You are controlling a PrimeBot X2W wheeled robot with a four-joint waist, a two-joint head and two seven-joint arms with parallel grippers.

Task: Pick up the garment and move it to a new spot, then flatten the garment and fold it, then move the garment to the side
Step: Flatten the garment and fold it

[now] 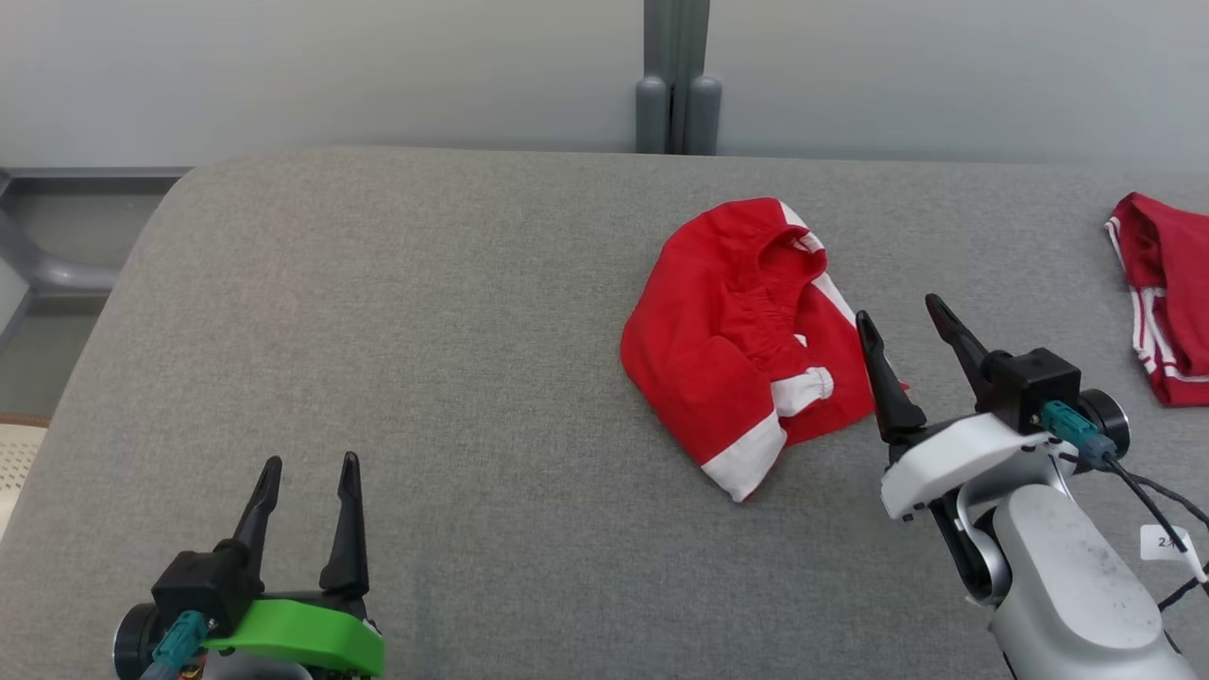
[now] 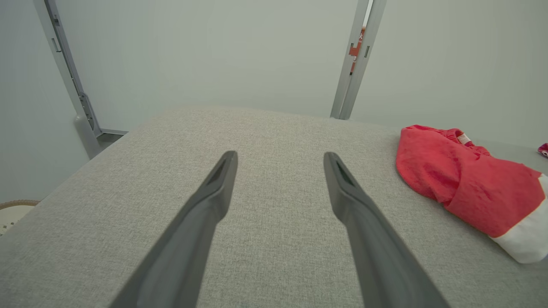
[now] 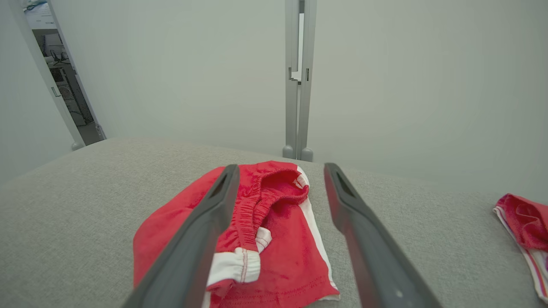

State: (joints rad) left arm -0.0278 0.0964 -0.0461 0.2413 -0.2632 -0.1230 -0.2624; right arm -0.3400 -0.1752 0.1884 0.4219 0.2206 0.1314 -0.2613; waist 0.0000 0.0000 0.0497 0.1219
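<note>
Garment (image 1: 737, 349): red, crumpled on grey pad (image 1: 425, 331);
Right gripper (image 1: 897, 309): fingers apart — we think just beside it;
Left gripper (image 1: 313, 460): fingers apart, empty.

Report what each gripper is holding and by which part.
Nothing is held. The left gripper stands open over the grey surface; the right gripper stands open by the red garment, at its edge, gripping no cloth.
</note>
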